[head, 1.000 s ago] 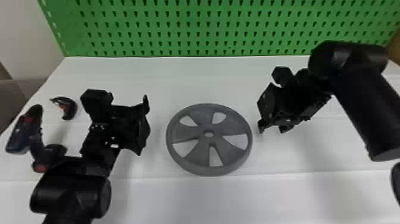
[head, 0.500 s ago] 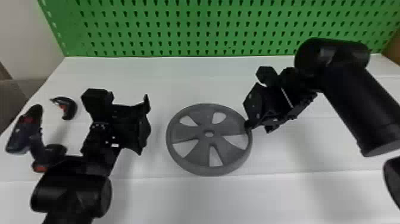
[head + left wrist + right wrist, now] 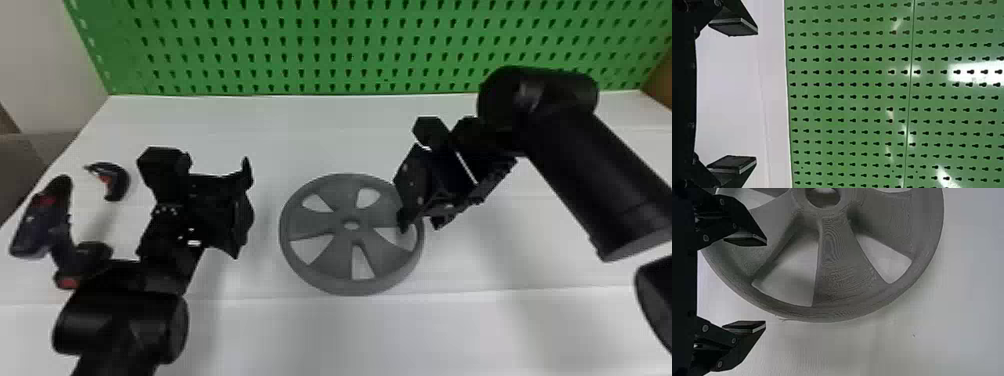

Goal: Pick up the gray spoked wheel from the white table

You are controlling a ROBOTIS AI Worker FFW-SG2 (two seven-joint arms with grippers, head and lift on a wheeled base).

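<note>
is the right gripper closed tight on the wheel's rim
No, the right gripper's two fingers stand wide apart, with the rim of the gray spoked wheel between them in that wrist's view.

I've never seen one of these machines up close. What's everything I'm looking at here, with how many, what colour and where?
gray spoked wheel: one, gray, flat mid-table
white table: one, white, under the wheel
pegboard: one, green, behind the table
drill-like tool: one, dark with red, table's left side
curved tool: one, black with red, beside it
wall: one, pale, back left
gray surface: one, left edge
brown surface: one, right edge
arms: two, black, left and right
left gripper: one, black, left of the wheel
right gripper: one, black, at the wheel's right rim
</note>
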